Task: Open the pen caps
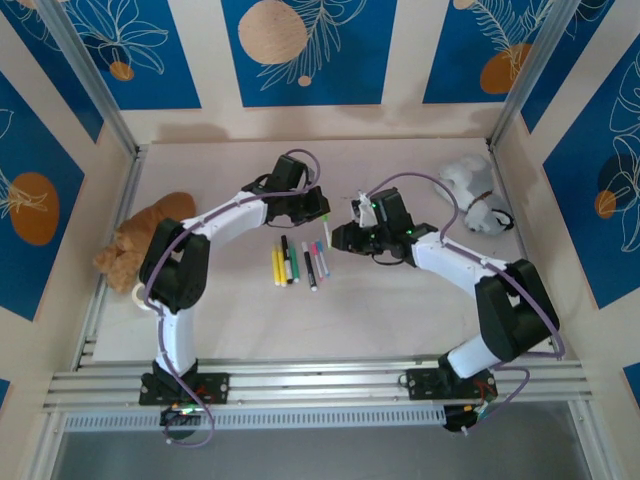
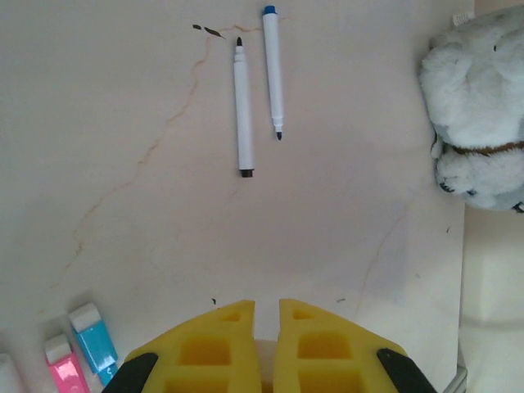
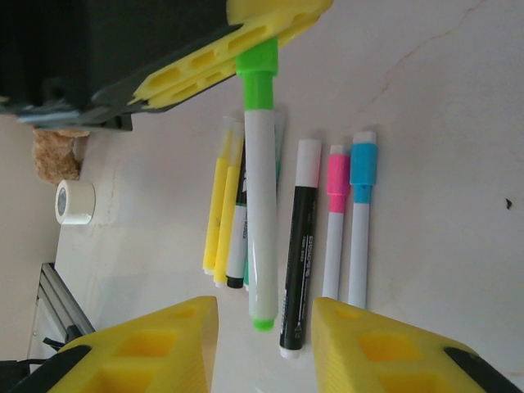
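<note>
Up close, the left hand [image 2: 266,315] is clamped tight on the green cap [image 3: 258,70] of a white pen [image 3: 260,205], carrying it above the worktop [image 3: 442,164]. The right hand [image 3: 266,327] stands partly spread, one finger on each side of that pen's far end (a gap shows on both sides, so it has no grip). Beneath lies a row of pens: yellow pens [image 3: 217,205], a black pen [image 3: 299,262], then a pink cap [image 3: 338,172] and a blue cap [image 3: 362,164], each seated on its white body. Farther off, a black-tipped pen [image 2: 243,106] and a blue-ended pen [image 2: 273,74], both uncapped, lie side by side on the worktop, well apart from a white plush toy [image 2: 479,106].
</note>
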Motion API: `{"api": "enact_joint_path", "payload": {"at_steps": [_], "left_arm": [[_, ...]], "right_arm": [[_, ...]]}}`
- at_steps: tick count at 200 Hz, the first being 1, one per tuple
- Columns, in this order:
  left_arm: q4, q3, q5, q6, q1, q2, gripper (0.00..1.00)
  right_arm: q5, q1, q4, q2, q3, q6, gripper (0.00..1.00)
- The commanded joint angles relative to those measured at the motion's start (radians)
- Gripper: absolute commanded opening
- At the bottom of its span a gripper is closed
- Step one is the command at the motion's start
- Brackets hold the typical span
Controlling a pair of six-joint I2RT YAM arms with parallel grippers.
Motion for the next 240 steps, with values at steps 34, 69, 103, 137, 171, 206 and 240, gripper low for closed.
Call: {"api": "enact_joint_path", "payload": {"at_steps": [34,69,103,137,171,206,240], "left_arm": [[0.015,-0.011,0.043,0.006,-0.025,-0.032,0.00],[0.023,-0.031,0.046,0.007,-0.027,-0.038,0.00],[0.027,-0.026,0.054,0.009,-0.027,-0.034,0.00],[0.056,-0.021,0.079,-0.010,-0.028,-0.031,0.00],[0.046,-0.020,0.073,-0.007,-0.029,-0.034,0.00],[0.041,-0.037,0.061,-0.001,-0.028,-0.041,0.00],[0.024,-0.034,-0.006,0.001,-0.007,-0.040,0.00]], "right_arm": [[-0.055,0.012,0.046,0.083,0.076,0.000,0.36],[-0.054,0.017,0.045,0.134,0.106,0.010,0.23],[-0.075,0.020,0.060,0.156,0.099,0.024,0.00],[-0.097,0.023,0.058,0.159,0.086,0.032,0.24],[-0.084,0.037,0.064,0.169,0.094,0.029,0.22],[-0.069,0.040,0.058,0.166,0.091,0.031,0.00],[-0.064,0.056,0.044,0.116,0.028,0.046,0.00]]}}
